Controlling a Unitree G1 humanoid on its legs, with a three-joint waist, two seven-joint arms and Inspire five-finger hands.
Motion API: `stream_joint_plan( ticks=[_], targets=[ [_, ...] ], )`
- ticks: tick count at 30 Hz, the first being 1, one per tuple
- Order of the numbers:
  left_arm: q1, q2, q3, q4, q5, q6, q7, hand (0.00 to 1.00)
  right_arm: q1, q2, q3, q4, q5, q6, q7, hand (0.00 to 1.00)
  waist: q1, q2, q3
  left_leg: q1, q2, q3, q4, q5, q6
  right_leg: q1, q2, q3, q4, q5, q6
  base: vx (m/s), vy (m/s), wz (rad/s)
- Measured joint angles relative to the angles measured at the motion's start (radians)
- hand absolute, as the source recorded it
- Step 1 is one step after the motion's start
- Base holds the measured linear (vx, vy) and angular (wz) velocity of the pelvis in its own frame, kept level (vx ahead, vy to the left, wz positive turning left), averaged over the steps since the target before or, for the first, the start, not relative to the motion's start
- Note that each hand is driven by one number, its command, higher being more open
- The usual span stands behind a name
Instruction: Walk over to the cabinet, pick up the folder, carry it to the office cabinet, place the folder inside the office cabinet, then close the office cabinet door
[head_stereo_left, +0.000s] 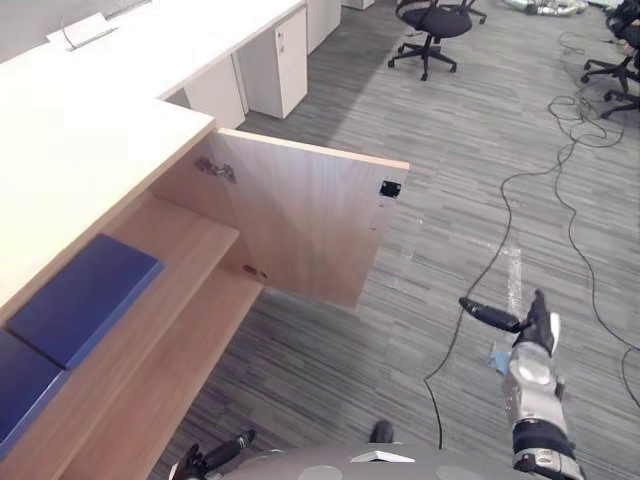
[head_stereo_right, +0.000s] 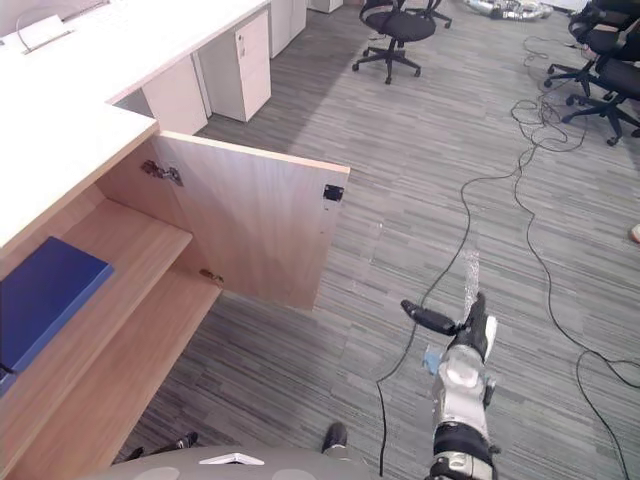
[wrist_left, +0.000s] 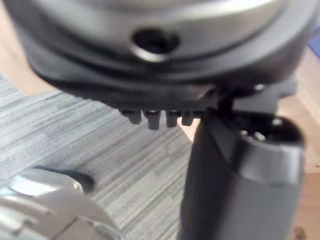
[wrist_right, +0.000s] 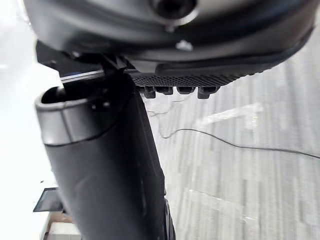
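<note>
At the left, office cabinet (head_stereo_left: 185, 190): pale wood carcass under a light top, standing open

- Door (head_stereo_left: 300, 220): swung wide over the floor, inner face to the camera; metal hinge (head_stereo_left: 215, 168) at its upper inner corner, small black fitting (head_stereo_left: 390, 188) near the upper free corner
- Shelf (head_stereo_left: 185, 250): upper of two wooden boards inside; bottom board (head_stereo_left: 170, 370) below it
- Folder (head_stereo_left: 85, 295): blue, lying flat on the shelf, touched by neither hand; a second blue item (head_stereo_left: 15, 385) lies just beside it toward the camera, cut by the edge of the view
- Right hand (head_stereo_left: 538, 322): low at the right over the grey striped carpet (head_stereo_left: 450, 150), well apart from the cabinet; fingers straight, thumb stuck out sideways toward the door, holding nothing
- Left hand (head_stereo_left: 215, 457): at the lower edge, near the front edge of the bottom board; dark fingers seem loosely extended with nothing in them, though little of them is visible. Its wrist view shows the thumb (wrist_left: 240, 190) over carpet and wood
- Background: white drawer units (head_stereo_left: 280, 60) under a long desk; black office chairs (head_stereo_left: 430, 25) farther off on the carpet
</note>
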Motion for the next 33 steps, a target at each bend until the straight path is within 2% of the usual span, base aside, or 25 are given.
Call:
stream_joint_plan(
  ticks=[2, 5, 7, 11, 16, 18, 22, 28, 31, 33],
  targets=[
    [0.009, 0.011, -0.001, -0.002, 0.015, 0.000, 0.002, 1.00, -0.041, -0.039, 0.058, 0.005, -0.003, -0.004, 0.010, 1.00, 0.016, 0.000, -0.004, 0.013, -0.014, 0.000, -0.007, -0.001, 0.005, 0.001, -0.011, 0.015, 0.000, 0.014, 0.027, -0.01, 0.115, -0.11],
    [0.014, 0.058, -0.003, -0.005, 0.031, -0.015, -0.002, 1.00, -0.106, -0.095, 0.183, 0.039, -0.030, -0.025, 0.055, 1.00, 0.024, -0.042, -0.008, -0.001, -0.036, -0.022, 0.004, -0.001, 0.005, 0.000, -0.035, 0.000, 0.000, 0.015, 0.027, 0.03, 0.086, 0.16],
    [0.017, 0.073, -0.006, -0.006, 0.032, -0.015, -0.008, 1.00, -0.178, -0.139, 0.255, 0.097, -0.038, -0.041, 0.085, 1.00, 0.028, -0.046, -0.006, -0.003, -0.042, -0.032, 0.005, -0.001, 0.006, 0.002, -0.042, -0.010, 0.000, 0.016, 0.028, 0.03, 0.033, 0.20],
    [0.022, 0.071, -0.028, -0.011, 0.025, -0.018, -0.022, 1.00, -0.358, -0.215, 0.345, 0.287, -0.036, -0.071, 0.138, 1.00, 0.064, -0.020, 0.009, -0.006, -0.049, -0.058, 0.019, -0.001, 0.006, 0.018, -0.053, -0.033, 0.000, 0.017, 0.027, 0.02, 0.008, 0.16],
    [0.041, 0.052, -0.046, -0.012, 0.015, -0.019, -0.031, 1.00, -0.510, -0.266, 0.353, 0.508, 0.013, -0.064, 0.156, 1.00, 0.082, -0.002, 0.008, -0.004, -0.054, -0.100, 0.026, 0.000, 0.007, 0.044, -0.061, -0.079, 0.000, 0.017, 0.027, 0.02, -0.007, 0.21],
    [0.047, 0.036, -0.047, -0.012, 0.015, -0.019, -0.032, 1.00, -0.551, -0.278, 0.353, 0.539, 0.025, -0.059, 0.156, 1.00, 0.082, -0.001, 0.010, -0.009, -0.063, -0.107, 0.049, 0.000, 0.007, 0.054, -0.072, -0.081, 0.000, 0.018, 0.025, 0.01, 0.016, 0.11],
    [0.058, 0.010, -0.050, -0.013, -0.011, -0.021, -0.039, 1.00, -0.654, -0.287, 0.354, 0.583, 0.048, -0.052, 0.153, 1.00, 0.082, 0.010, 0.019, -0.023, -0.075, -0.113, 0.106, 0.000, 0.007, 0.068, -0.088, -0.083, 0.000, 0.037, 0.000, -0.01, 0.005, 0.02],
    [0.058, 0.009, -0.051, -0.018, -0.014, -0.024, -0.039, 1.00, -0.695, -0.298, 0.367, 0.634, 0.051, -0.040, 0.159, 1.00, 0.082, 0.016, 0.026, -0.035, -0.076, -0.144, 0.106, 0.000, 0.008, 0.072, -0.088, -0.116, 0.000, 0.039, -0.002, -0.03, -0.037, 0.15],
    [0.058, 0.008, -0.052, -0.021, -0.014, -0.027, -0.040, 1.00, -0.719, -0.303, 0.462, 0.633, 0.050, -0.037, 0.185, 1.00, 0.081, 0.022, 0.031, -0.037, -0.075, -0.157, 0.099, 0.003, 0.011, 0.075, -0.088, -0.134, 0.000, 0.039, -0.001, -0.07, -0.052, 0.10],
    [0.058, 0.008, -0.052, -0.025, -0.014, -0.041, -0.043, 1.00, -0.726, -0.312, 0.573, 0.592, 0.051, -0.033, 0.199, 1.00, 0.082, 0.025, 0.039, -0.036, -0.074, -0.164, 0.077, 0.007, 0.017, 0.072, -0.085, -0.136, 0.000, 0.039, -0.001, -0.09, -0.043, 0.11]
  ],
)
